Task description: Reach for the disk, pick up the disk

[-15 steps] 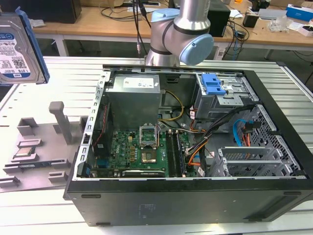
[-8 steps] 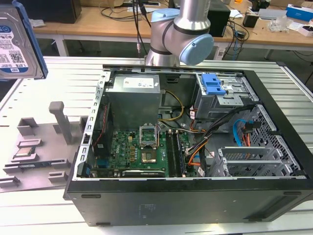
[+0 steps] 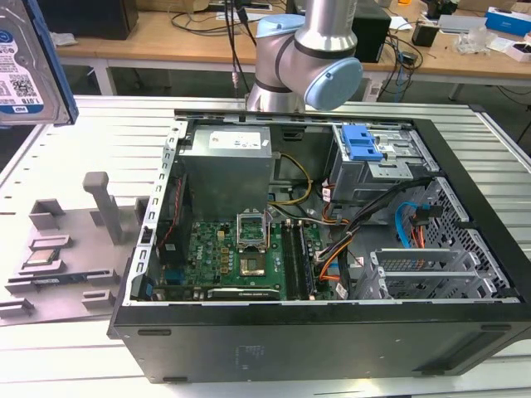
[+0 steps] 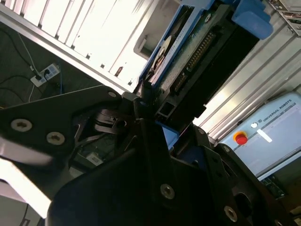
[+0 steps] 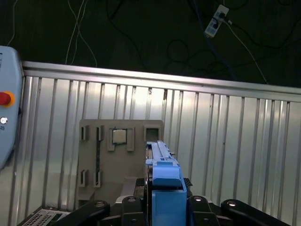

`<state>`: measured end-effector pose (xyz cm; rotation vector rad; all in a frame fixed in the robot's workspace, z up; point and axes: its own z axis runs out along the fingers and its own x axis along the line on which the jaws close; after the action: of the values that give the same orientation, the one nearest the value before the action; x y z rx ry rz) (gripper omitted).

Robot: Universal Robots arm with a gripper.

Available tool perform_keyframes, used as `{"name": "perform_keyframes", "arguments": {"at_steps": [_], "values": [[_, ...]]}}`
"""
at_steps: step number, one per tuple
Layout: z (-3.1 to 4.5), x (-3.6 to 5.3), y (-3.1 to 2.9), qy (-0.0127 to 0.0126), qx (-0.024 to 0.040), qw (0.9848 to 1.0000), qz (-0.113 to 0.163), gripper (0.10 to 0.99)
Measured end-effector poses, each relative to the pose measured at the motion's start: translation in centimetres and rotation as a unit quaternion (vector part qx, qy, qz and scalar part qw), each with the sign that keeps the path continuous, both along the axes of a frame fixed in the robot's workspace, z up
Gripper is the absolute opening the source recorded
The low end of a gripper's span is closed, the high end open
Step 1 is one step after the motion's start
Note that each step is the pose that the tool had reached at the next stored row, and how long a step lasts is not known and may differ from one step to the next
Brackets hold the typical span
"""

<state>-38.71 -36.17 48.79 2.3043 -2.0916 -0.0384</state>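
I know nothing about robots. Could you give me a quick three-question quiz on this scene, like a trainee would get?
1. True or false: the disk lies inside the computer case.
2. The fingers are clamped on: A) the disk, B) a cable, C) nothing?
3. Fill in: the grey tray lies on the exterior view's ____ of the case.
Key: 1 false, it is held up outside the case; 2 A; 3 left.

Frame edge crops the disk (image 3: 23, 70), perhaps half.
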Motion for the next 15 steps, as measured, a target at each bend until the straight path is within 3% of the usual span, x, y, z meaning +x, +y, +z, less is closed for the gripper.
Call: {"name": "perform_keyframes", "arguments": {"at_steps": [6,8,14,15], "values": [[0.0,0.0,0.0,0.0,0.0002,1.0,0.0,0.369],[0.0,0.39,0.0,0.0,0.0002,1.0,0.0,0.369],[0.0,3.87,0.0,0.0,0.0002,1.0,0.0,0.369],[0.01,4.11,0.0,0.0,0.0002,1.0,0.0,0.369]]}}
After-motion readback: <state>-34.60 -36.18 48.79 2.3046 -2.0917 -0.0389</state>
